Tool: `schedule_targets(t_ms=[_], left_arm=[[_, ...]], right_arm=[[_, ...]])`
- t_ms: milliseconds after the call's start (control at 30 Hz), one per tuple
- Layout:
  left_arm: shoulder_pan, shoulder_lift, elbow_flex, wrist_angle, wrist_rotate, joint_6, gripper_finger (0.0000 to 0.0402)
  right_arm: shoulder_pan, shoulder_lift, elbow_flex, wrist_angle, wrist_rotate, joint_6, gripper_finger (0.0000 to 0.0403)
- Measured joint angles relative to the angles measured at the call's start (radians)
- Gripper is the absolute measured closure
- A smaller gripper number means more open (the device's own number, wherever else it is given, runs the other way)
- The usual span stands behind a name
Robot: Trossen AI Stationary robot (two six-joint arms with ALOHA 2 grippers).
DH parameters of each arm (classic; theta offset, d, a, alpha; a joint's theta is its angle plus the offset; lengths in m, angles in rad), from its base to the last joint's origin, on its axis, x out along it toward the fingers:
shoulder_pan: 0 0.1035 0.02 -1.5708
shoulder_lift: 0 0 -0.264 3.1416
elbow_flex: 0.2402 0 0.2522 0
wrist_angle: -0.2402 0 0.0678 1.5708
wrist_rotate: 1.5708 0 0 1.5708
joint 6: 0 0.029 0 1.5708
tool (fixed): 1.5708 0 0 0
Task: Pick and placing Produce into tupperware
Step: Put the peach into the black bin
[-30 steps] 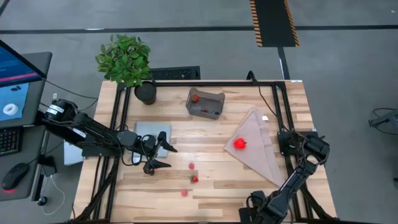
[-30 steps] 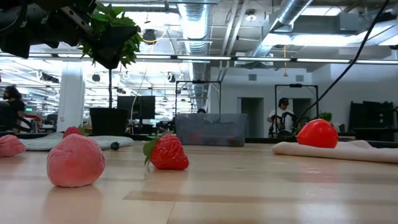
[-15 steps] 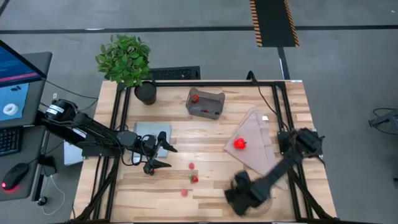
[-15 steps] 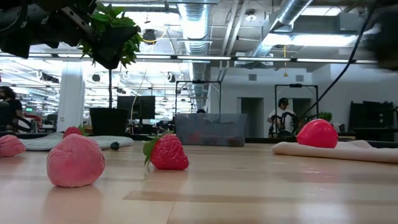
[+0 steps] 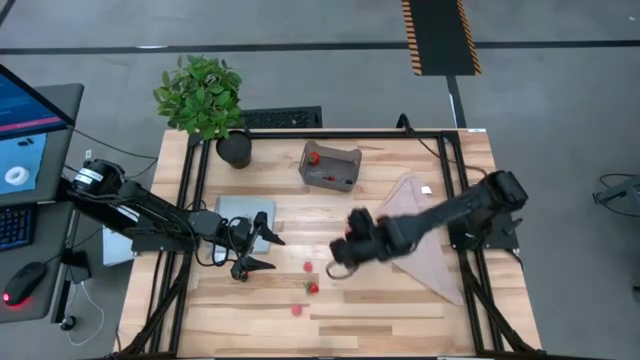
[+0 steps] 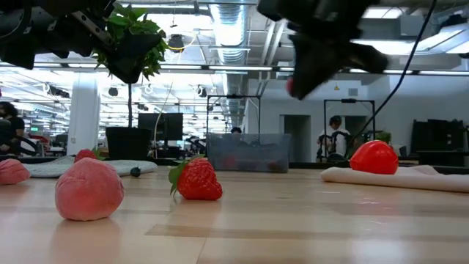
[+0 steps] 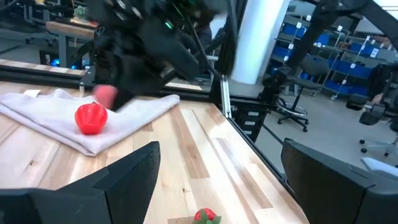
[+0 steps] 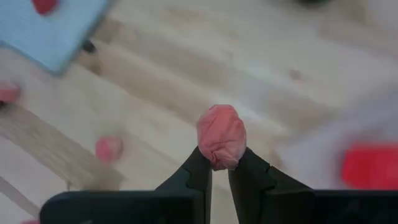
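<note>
R gripper [image 8: 219,167] pinched shut on soft pink berry piece [image 8: 221,135] mid-table; translucent grey rectangular tub [image 5: 330,167] lies far & slightly left of it; L gripper [image 5: 252,248] wide open, empty.

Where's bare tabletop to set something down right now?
Bare wood: the near-right corner below the cloth, and the strip between the tupperware and the right hand, which is shut on a pink piece. Crowded: near-left centre, where loose berries lie beside the open left hand and the mat.
</note>
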Motion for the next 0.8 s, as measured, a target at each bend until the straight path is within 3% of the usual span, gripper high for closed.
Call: schedule_targets(t_ms=[200,433,800], left_arm=[[0.000,0.000,0.000,0.000,0.000,0.000,0.0079],[0.000,0.000,0.000,-0.011,0.002,0.000,0.0079],[0.000,0.000,0.000,-0.024,0.002,0.000,0.0079]], right_arm=[[-0.210,-0.035,0.000,0.098,-0.008,-0.243,0.0338],[-0.426,-0.030,0.002,0.171,-0.147,-0.401,0.0332],[-0.568,-0.025,0.002,0.296,-0.243,-0.506,0.0294]])
